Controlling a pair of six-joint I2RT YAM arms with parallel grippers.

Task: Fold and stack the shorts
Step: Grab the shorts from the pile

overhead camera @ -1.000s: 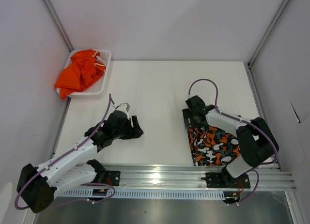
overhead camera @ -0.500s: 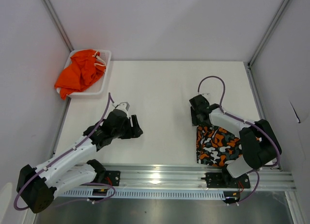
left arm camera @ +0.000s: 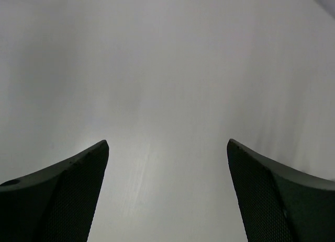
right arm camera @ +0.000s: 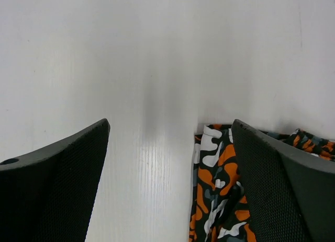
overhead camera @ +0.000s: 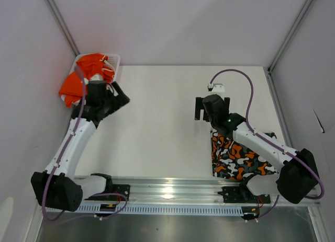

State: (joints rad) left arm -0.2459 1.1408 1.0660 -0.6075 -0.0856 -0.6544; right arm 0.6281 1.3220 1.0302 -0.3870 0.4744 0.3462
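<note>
Left gripper (overhead camera: pixel 118 95) swung near basket (overhead camera: pixel 116 59), wide open

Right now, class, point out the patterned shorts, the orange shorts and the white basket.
patterned shorts (overhead camera: pixel 236 157): top external view, middle of the fabric.
orange shorts (overhead camera: pixel 93 61): top external view, bunched upper fabric.
white basket (overhead camera: pixel 116 59): top external view, far right rim corner.
</note>
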